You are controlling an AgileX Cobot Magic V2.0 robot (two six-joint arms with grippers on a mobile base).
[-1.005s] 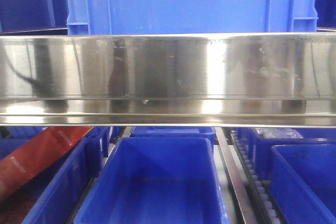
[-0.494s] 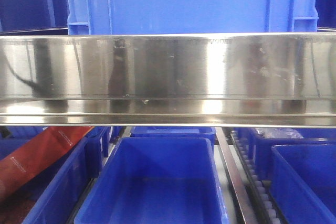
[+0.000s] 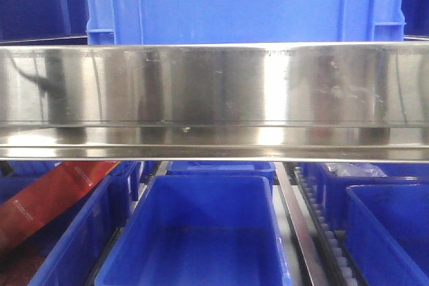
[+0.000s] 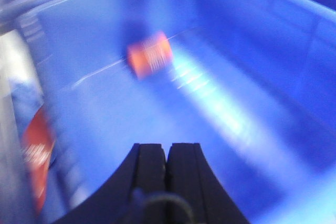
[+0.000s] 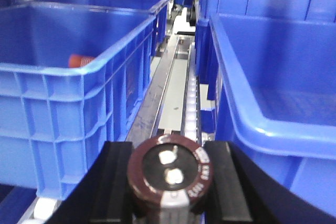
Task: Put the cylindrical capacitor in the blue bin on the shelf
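My right claw (image 5: 168, 182) is closed part-way around the dark brown cylindrical capacitor (image 5: 169, 167), with its two black fingers pressed on either side of the barrel. The capacitor's long axis runs along the claw's own line, about level. The flat end with the two pale terminals faces back at the wrist camera. The far end points forward down the white roller track (image 5: 190, 103) of the shiny stainless-steel shelf (image 3: 214, 92).

The capacitor sits low between the left blue plastic bin (image 5: 79, 103) and the right blue plastic bin (image 5: 247, 124), over neither. So I judge the pickup done and the placing not: it has yet to be carried over a rim, lowered and let go. I cannot tell which bin is meant.

My left claw (image 4: 167, 150) is shut tight, fingers touching and holding nothing, above the floor of a blue bin (image 4: 273, 51). An orange cylinder (image 4: 149, 54) lies there on its side. That view is smeared, so it may be another capacitor.
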